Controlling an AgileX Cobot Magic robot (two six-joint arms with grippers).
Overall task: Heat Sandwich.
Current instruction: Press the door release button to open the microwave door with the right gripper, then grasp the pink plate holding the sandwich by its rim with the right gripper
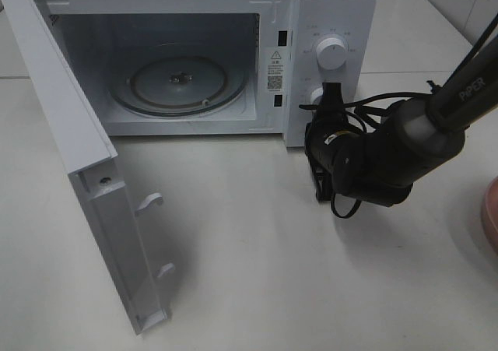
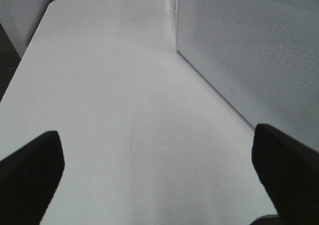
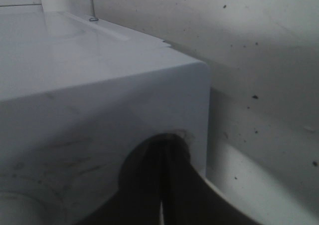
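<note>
The right gripper (image 3: 163,145) sat shut beside the microwave (image 1: 342,12)'s lower knob (image 1: 315,96), left gripper (image 2: 157,155) open; a turn risked heating nothing.

Exterior high: above the table (image 1: 257,250), looking down; open microwave (image 1: 327,24) from 10 to 1 o'clock.
Left wrist: low over the table, facing along a microwave panel.
Right wrist: tight against the microwave's front.
Shared: microwave.
</note>
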